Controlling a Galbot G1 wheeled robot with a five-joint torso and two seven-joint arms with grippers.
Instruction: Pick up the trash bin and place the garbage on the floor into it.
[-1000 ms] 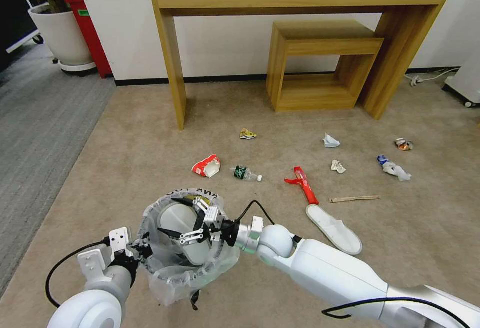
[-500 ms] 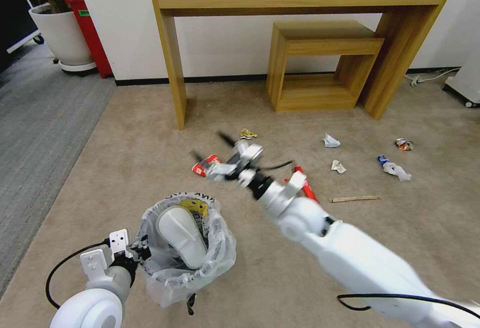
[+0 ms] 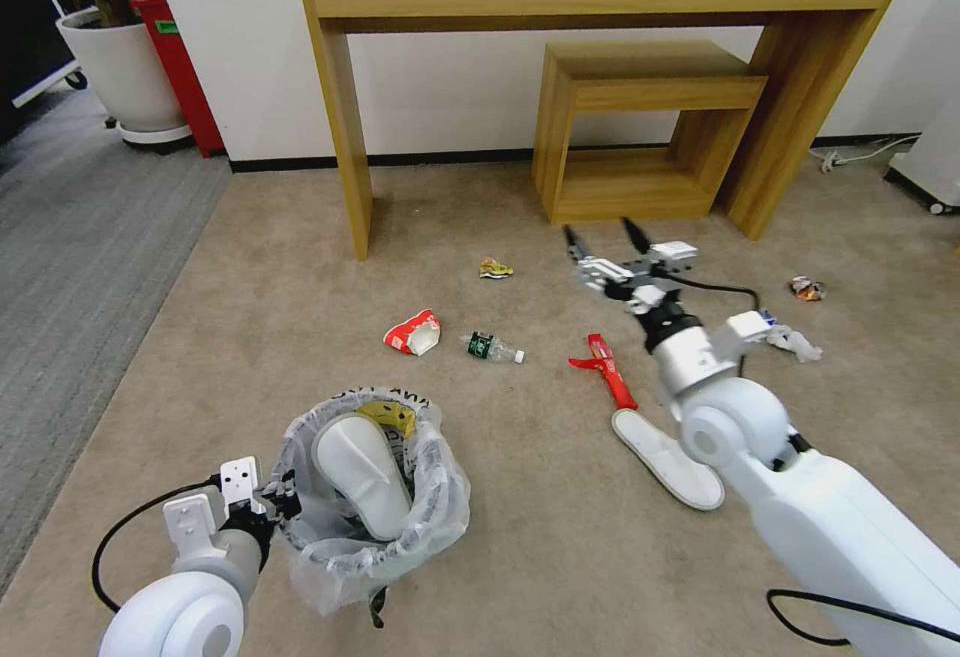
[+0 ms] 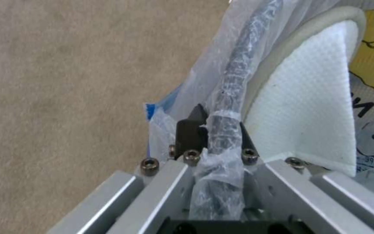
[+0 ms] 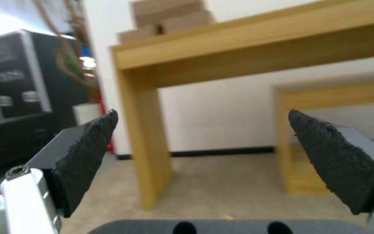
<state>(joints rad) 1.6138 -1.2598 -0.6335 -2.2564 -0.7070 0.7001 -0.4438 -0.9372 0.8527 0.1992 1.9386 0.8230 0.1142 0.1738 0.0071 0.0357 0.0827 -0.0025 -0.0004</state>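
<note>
Trash bin, round, lined with crinkly clear plastic and holding a quilted white slipper, is clenched at its rim by the left gripper, while the right gripper is held spread above the carpet.

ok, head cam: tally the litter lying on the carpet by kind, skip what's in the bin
Slippers: 1 (white slipper)
Crushed cups: 1 (red-white cup)
Bottles: 1 (green-label bottle)
Wrappers: 2 (red wrapper, blue-white wrapper)
Crumpled scraps: 2 (yellow scrap, orange-white scrap)
Total: 7 in view
</note>
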